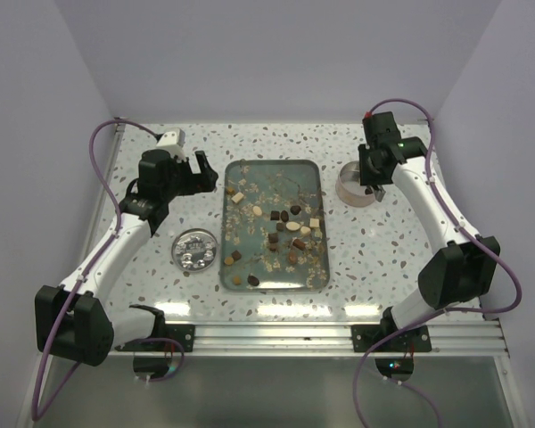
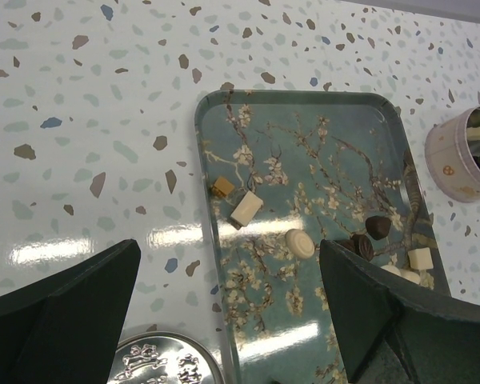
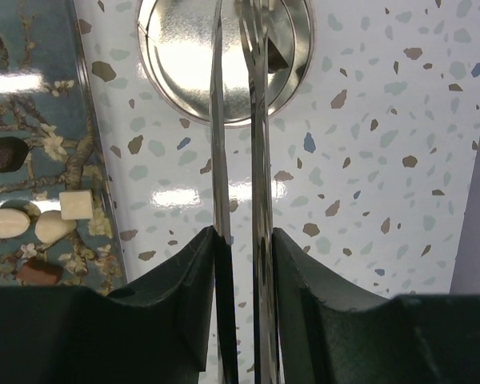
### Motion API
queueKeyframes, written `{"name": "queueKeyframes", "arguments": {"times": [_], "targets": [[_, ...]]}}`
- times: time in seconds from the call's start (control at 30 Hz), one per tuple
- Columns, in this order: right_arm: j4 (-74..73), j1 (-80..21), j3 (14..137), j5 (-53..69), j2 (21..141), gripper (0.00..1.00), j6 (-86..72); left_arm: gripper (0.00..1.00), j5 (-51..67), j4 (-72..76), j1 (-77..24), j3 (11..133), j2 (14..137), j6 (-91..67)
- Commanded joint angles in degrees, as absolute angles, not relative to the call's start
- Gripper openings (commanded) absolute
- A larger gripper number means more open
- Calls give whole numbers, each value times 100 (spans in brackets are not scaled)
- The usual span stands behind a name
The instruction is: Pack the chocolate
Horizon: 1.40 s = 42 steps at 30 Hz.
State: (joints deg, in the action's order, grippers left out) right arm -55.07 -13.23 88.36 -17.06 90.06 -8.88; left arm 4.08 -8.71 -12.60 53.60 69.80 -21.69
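Several chocolates (image 1: pixel 281 225), dark brown and cream, lie scattered on a teal floral tray (image 1: pixel 312 169) among printed pale blossoms. My left gripper (image 1: pixel 201 171) is open and empty, hovering over the tray's left rim (image 2: pixel 200 120); between its fingers (image 2: pixel 230 248) I see a cream round (image 2: pixel 299 243) and a cream block (image 2: pixel 246 208). My right gripper (image 1: pixel 372 174) holds metal tongs (image 3: pixel 236 120) whose tips reach over the round pink tin (image 1: pixel 357 183). A dark piece (image 3: pixel 276 56) shows beside the tong tips inside the tin (image 3: pixel 176 56); I cannot tell if it is gripped.
A silver round lid (image 1: pixel 197 249) with shiny embossed pieces lies left of the tray, also showing in the left wrist view (image 2: pixel 156 364). The pink tin (image 2: pixel 464 156) holds a few chocolates. Walls close the table at the back and both sides.
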Motion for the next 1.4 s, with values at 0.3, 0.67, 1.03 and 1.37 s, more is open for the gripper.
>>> {"name": "queueKeyframes", "arguments": {"times": [0.3, 0.67, 1.03, 1.37], "targets": [[-5563, -1371, 9053, -1337, 8631, 31, -958, 100, 466, -782, -1239, 5326, 6855, -2021], [-5950, -2838, 9045, -1213, 8623, 31, -1625, 100, 510, -773, -1239, 5300, 6891, -2057], [-5941, -3639, 8201, -1380, 8218, 31, -2390, 100, 536, -852, -1239, 5203, 6891, -2092], [-5819, -3735, 7410, -1573, 7761, 34, -2558, 100, 413, -861, -1239, 4870, 6715, -2013]]}}
